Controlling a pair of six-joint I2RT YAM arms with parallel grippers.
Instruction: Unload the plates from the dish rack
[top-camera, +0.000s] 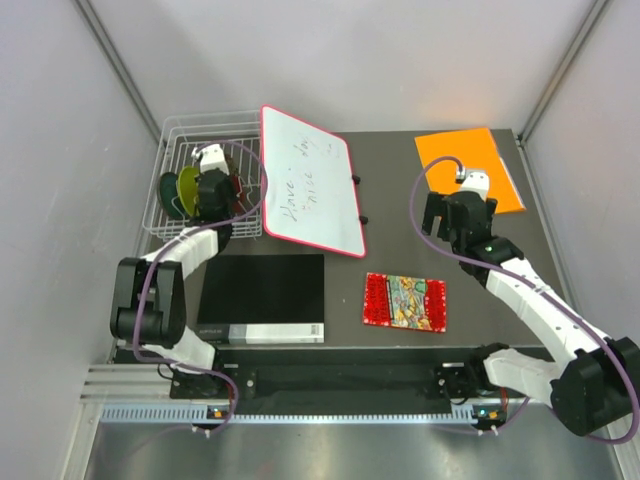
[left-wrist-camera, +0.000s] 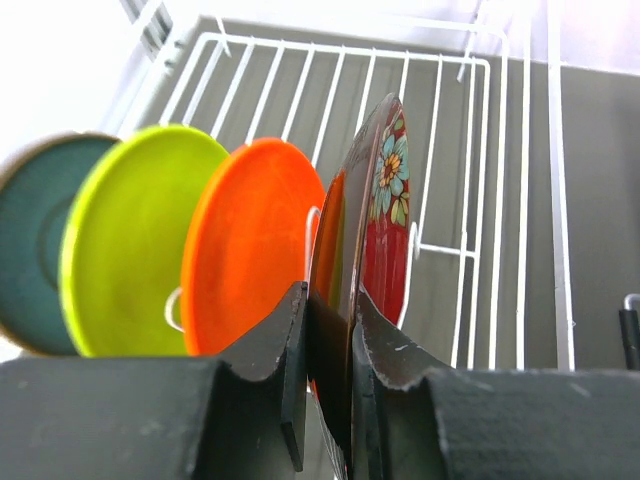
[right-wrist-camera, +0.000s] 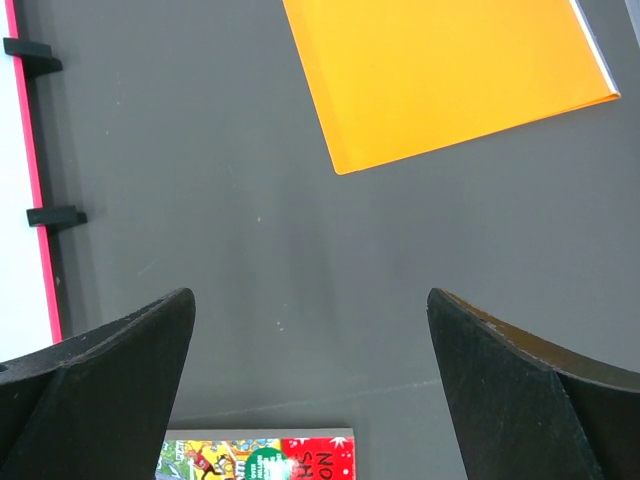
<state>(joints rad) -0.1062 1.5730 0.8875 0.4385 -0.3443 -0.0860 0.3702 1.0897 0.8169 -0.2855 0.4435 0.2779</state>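
You have the left gripper clenched on the rim of the dark red patterned plate, standing on edge in the dish rack at the table's far left corner, with the orange plate just beside, while the right gripper, jaws released, hangs well apart.

A dark grey table sits boxed in by plain pale walls left, right and far. An aluminium rail runs along its near edge. The light is soft and even.
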